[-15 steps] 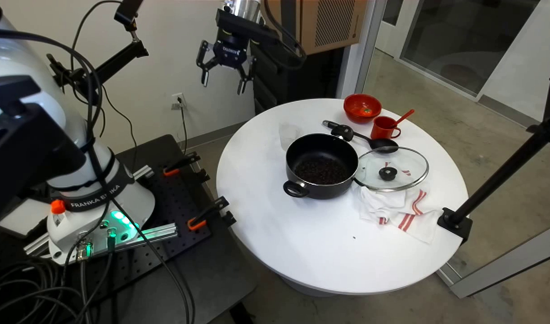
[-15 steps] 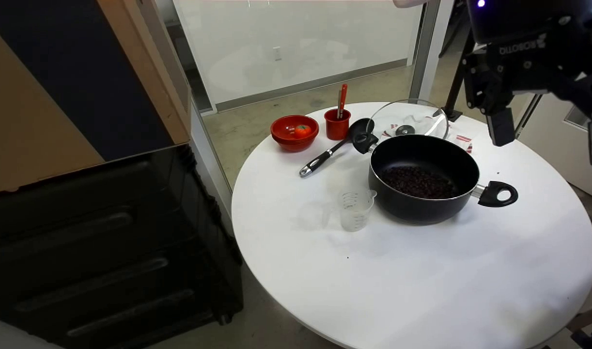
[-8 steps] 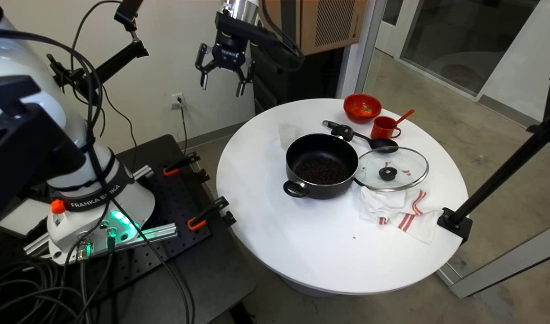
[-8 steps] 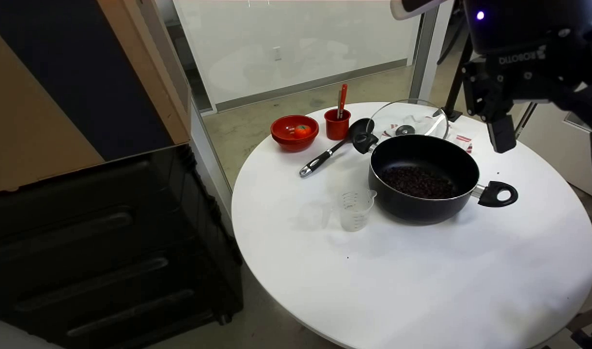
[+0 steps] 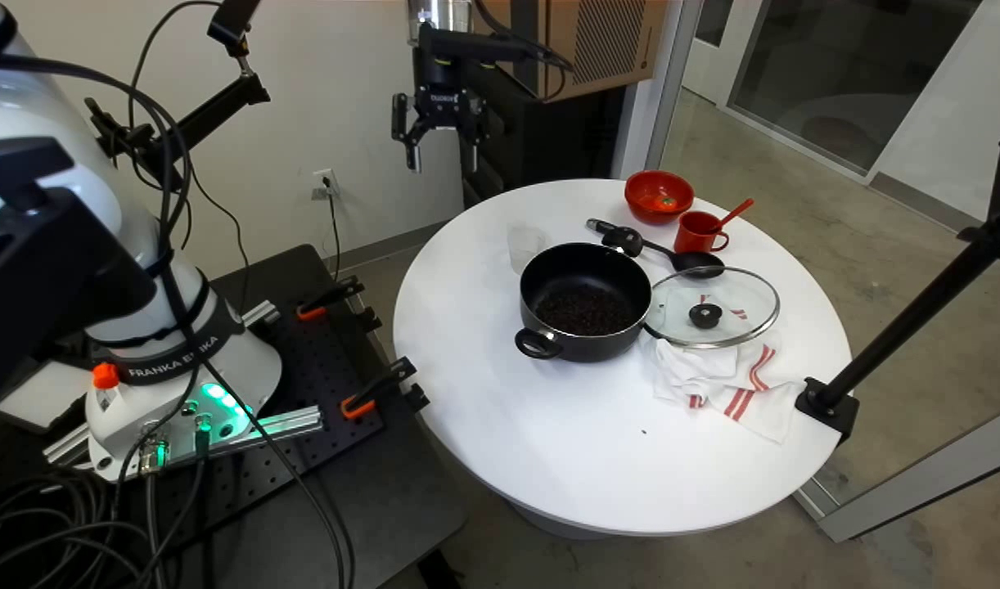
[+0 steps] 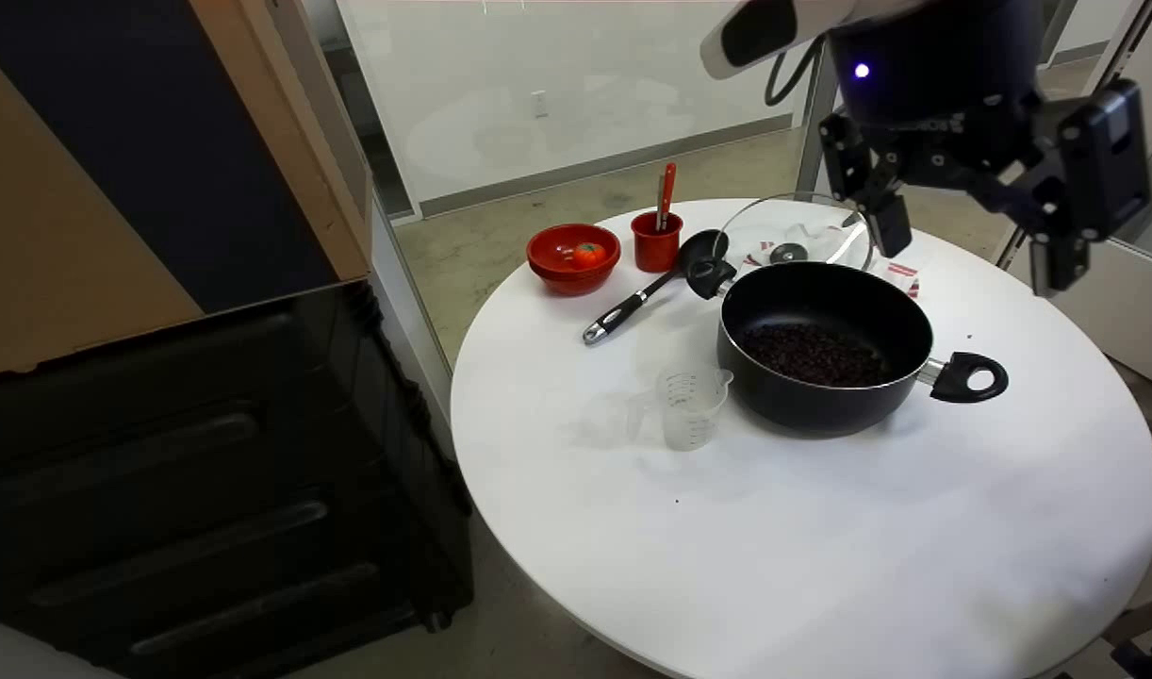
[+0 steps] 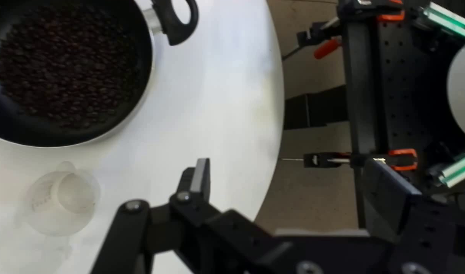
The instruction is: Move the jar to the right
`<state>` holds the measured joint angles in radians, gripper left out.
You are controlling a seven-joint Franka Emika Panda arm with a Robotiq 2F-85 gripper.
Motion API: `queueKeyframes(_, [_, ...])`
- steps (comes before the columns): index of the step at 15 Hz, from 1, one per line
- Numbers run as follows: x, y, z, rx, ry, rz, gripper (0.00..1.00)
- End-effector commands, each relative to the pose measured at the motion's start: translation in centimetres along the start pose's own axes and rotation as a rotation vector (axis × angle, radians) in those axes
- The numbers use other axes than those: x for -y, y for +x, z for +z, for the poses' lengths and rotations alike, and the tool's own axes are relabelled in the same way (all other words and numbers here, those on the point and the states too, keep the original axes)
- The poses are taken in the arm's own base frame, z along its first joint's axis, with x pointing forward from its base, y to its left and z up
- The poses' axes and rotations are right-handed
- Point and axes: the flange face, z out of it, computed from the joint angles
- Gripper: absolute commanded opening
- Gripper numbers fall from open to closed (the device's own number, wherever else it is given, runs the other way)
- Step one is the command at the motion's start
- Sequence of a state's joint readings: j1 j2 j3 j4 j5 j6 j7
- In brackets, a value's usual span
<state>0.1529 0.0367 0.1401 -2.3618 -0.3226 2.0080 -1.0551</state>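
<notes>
The jar is a small translucent whitish cup with a spout and measuring marks. It stands upright on the white table beside the black pot in both exterior views (image 5: 524, 244) (image 6: 691, 415). In the wrist view the jar (image 7: 61, 203) is at the lower left, seen from above, and looks empty. My gripper (image 5: 443, 159) is open and empty, high above the table's edge. In the other exterior picture the gripper (image 6: 974, 253) hangs above and behind the pot's right side. In the wrist view the gripper's (image 7: 293, 184) jaws stand wide apart, to the right of the jar.
The black pot (image 6: 826, 405) with dark beans stands close to the jar. A ladle (image 6: 623, 316), red bowl (image 6: 557, 273), red mug (image 6: 656, 250), glass lid (image 5: 672, 307) and striped towel (image 5: 737, 401) lie beyond it. Dark cases (image 6: 208, 490) stand beside the white table (image 5: 533, 458).
My open gripper has moved from beyond the table's edge towards the jar and pot, rightward in an exterior view, and has turned somewhat. The jar and other things have not moved.
</notes>
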Motion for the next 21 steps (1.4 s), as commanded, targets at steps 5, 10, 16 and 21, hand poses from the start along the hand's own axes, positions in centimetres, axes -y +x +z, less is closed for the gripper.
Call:
queueKeyframes(5, [-8.1,3.0,-0.1,0.077,-0.202,-0.057,1.0])
queueKeyframes(10, [-8.3,3.2,0.2,0.044,-0.186,-0.063,1.0])
queueKeyframes(16, [-7.7,3.9,-0.6,0.009,-0.304,-0.109,1.0])
queueKeyframes(21, [-10.8,5.0,-0.8,0.142,-0.567,-0.08,1.0])
